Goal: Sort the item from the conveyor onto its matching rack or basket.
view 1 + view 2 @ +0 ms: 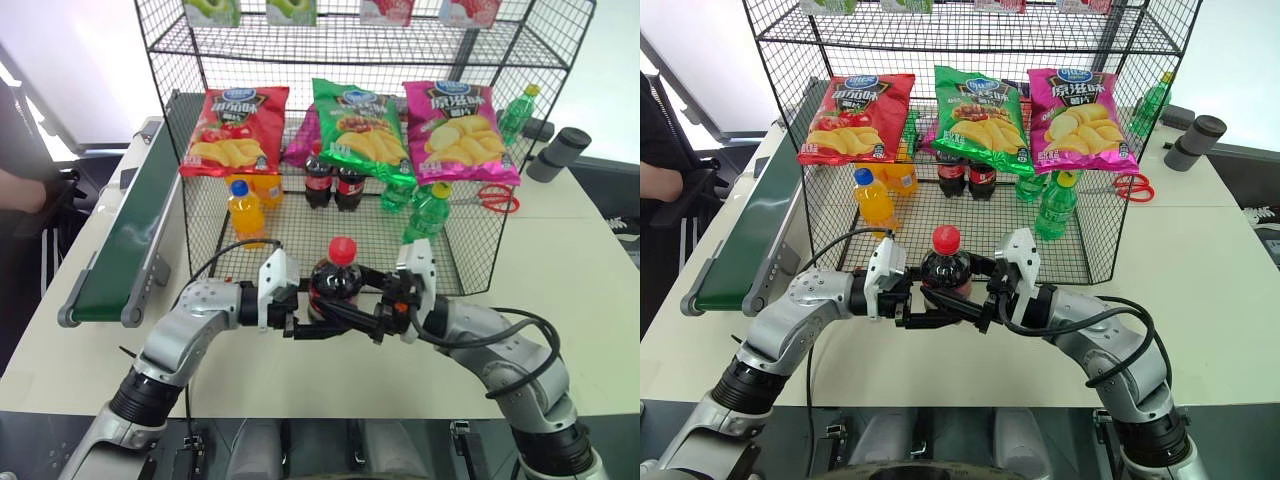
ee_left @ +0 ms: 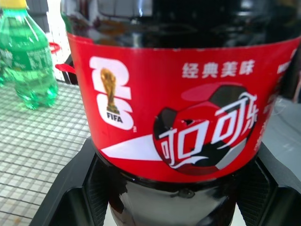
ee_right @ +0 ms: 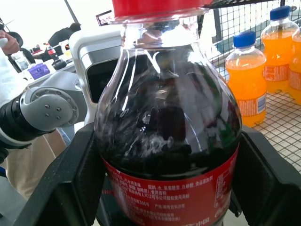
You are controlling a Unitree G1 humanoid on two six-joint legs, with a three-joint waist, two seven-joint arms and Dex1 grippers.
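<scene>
Right gripper [image 1: 372, 312] clamped on cola bottle [image 1: 335, 282], fingers on both flanks. Left gripper [image 1: 300, 318] flanked same bottle from opposite side, jaws part open, grip uncertain. Bottle upright above table [image 1: 590, 300], in front of wire rack [image 1: 460, 250], well apart from conveyor [image 1: 125, 235]. Red label showed "26", "FIFA", trophy, white Chinese script; bottle base hidden. Chip bags [image 1: 232, 130] bore readable Chinese print.
</scene>
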